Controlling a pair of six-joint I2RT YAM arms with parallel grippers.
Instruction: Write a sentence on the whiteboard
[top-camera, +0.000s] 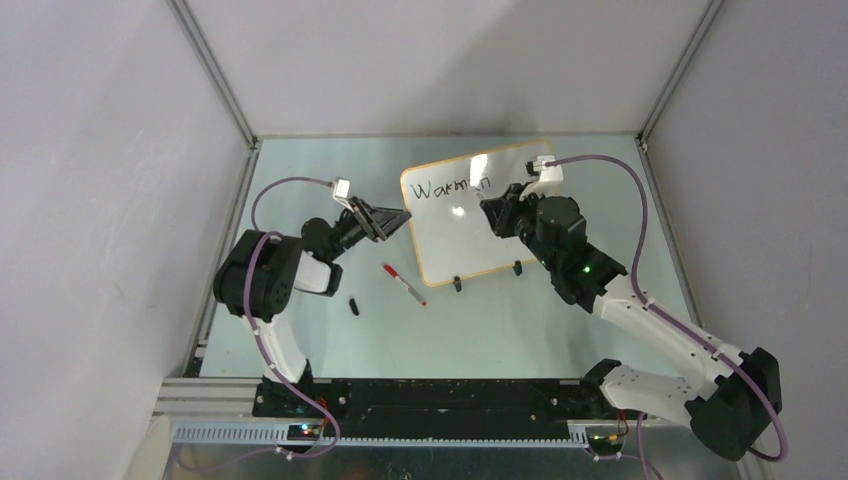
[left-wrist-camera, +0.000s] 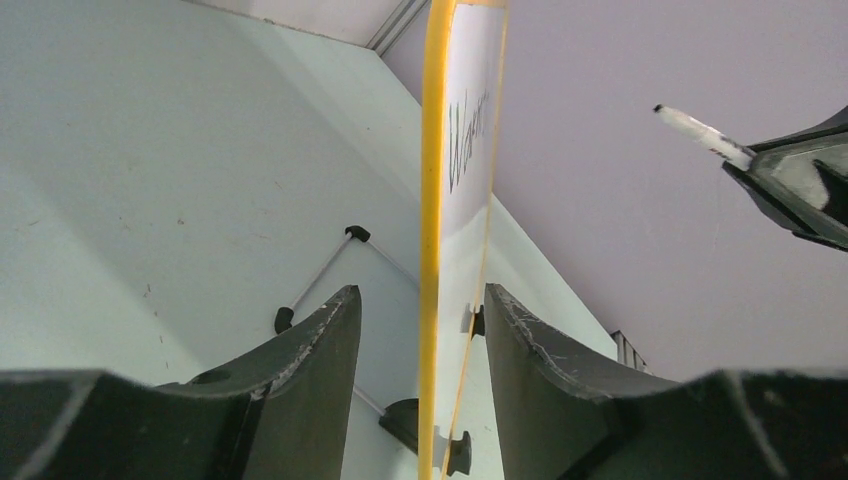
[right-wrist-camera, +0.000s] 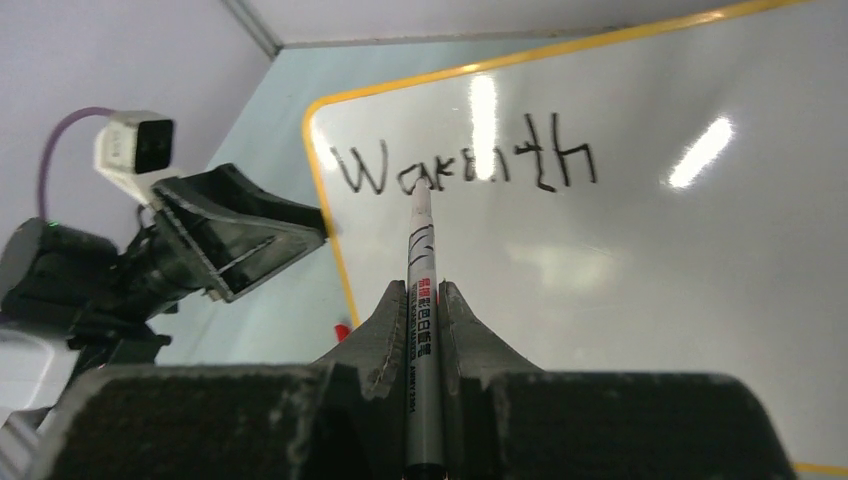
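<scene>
Whiteboard (top-camera: 470, 235): sits mid-table, propped at a lean on two small clip feet (top-camera: 457, 284), its face toward the right arm. The sentence (right-wrist-camera: 470, 165) so far reads only "Warmth", along the top of the board.

Left gripper (left-wrist-camera: 421, 292): jaws about half open and straddling the board's left frame edge. A strip of table shows between one finger (left-wrist-camera: 330, 350) and the orange frame, so you have no clamp on it.

Right gripper (right-wrist-camera: 424, 290): closed tight on the barrel of a marker (right-wrist-camera: 421, 240), tip pointing at the written word. In the left wrist view the tip stands clear of the board face.

Handling, judged: the board looks light and stiff, with a glossy, slippery face. On such small feet it will likely slide or rock back under pen pressure. Hold it by the frame at the left edge, about mid-height, and keep your fingers off the writing area. The marker barrel is thin and smooth, so it may pivot in the jaws; press lightly.

Also on the table: a red marker (top-camera: 404, 285) and a small black cap (top-camera: 354, 306), near the board's lower left corner and clear of it.
</scene>
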